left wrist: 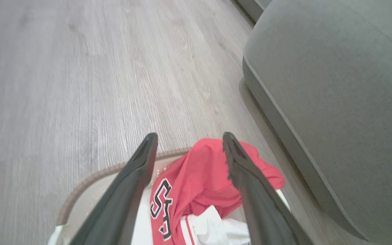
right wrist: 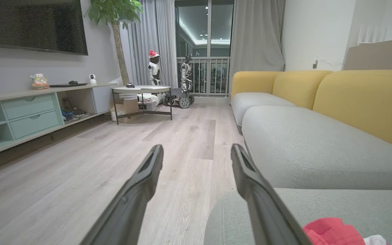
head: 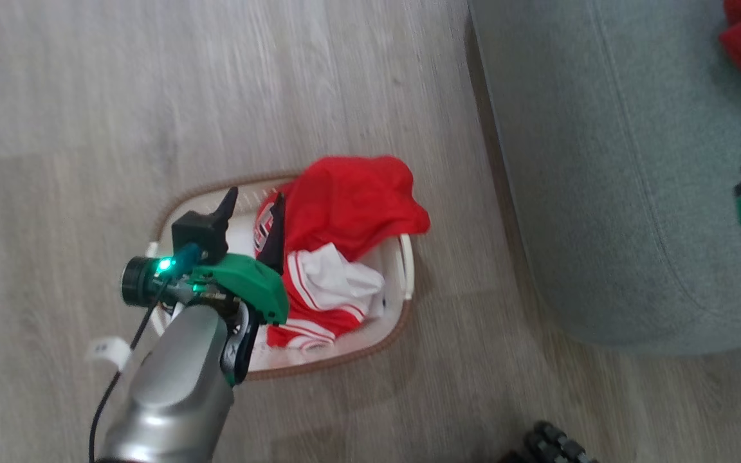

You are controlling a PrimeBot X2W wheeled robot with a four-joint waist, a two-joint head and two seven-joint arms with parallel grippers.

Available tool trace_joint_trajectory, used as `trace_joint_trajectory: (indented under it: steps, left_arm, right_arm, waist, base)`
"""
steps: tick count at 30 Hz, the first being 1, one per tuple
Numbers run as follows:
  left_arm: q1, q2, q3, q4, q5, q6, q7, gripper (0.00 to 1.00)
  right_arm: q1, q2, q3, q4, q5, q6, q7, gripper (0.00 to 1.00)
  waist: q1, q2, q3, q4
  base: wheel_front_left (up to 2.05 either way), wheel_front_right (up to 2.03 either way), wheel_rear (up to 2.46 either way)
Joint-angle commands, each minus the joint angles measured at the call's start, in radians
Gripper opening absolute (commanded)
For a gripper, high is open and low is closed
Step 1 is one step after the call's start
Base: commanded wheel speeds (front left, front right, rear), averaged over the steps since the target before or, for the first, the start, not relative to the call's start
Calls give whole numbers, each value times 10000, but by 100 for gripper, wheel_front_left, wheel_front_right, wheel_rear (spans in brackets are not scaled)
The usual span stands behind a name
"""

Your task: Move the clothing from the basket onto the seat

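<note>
One basket (head: 370,350) holds one heap of red clothing (head: 351,199); how many garments make up that heap cannot be told. One more red piece (head: 740,32) lies on the seat (head: 615,161). There are two grippers, the left gripper (left wrist: 190,137) and the right gripper (right wrist: 197,148), each with two dark fingers (left wrist: 131,183). In the right wrist view the sofa (right wrist: 318,143) has two grey cushions (right wrist: 260,100) to sit on and three yellow back cushions (right wrist: 362,98). Along the wall there is one television (right wrist: 29,23), one potted plant (right wrist: 114,13), one round table (right wrist: 141,89), two drawers (right wrist: 29,106), one small white camera (right wrist: 93,78), and two small robot figures (right wrist: 154,69) by the window
</note>
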Motion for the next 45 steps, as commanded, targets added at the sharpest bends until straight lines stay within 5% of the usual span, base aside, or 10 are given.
trace_joint_trajectory:
  steps: [1,14,21,39,40,41,43,45]
  left_arm:
    - [-498,41,16,375,-326,-74,-122,100]
    - [-2954,40,-1420,4294,-1767,-456,-110,100]
    - [-4120,71,-1887,5993,-1642,-320,394,100]
    - [-5013,445,-2255,6371,-1586,314,3161,100]
    - [-5019,448,-2269,6372,-1600,293,3263,86]
    - [-5027,456,-2286,6373,-1606,269,3312,49]
    - [-5045,476,-2338,6374,-1586,220,3161,0]
    - [-5044,480,-2354,6375,-1610,168,3095,0]
  right_arm:
    - [-242,-350,-60,-407,106,-2,-61,100]
    - [-1629,-519,-595,-1035,361,-2,-61,100]
    - [-2267,-444,-759,-1395,478,-2,-61,100]
    - [-2118,-388,-1282,-1880,507,-2,-61,100]
    - [-2109,-386,-1287,-1885,501,-2,-61,100]
    - [-2106,-388,-1296,-1882,499,-2,-61,100]
    - [-2116,-385,-1322,-1867,490,-2,-61,100]
    - [-2141,-356,-1326,-1855,472,-2,-61,100]
  waist:
    - [-1,0,776,-410]
    - [-1,0,3088,-1179]
    - [-1,0,4293,-1684]
    - [-1,0,5421,-2112]
    - [-1,0,5422,-2111]
    - [-1,0,5421,-2113]
    - [-1,0,5412,-2117]
    - [-1,0,5384,-2124]
  base:
    - [0,0,0]
    - [0,0,0]
    - [0,0,0]
    - [0,0,0]
    - [0,0,0]
    - [0,0,0]
    - [0,0,0]
    - [0,0,0]
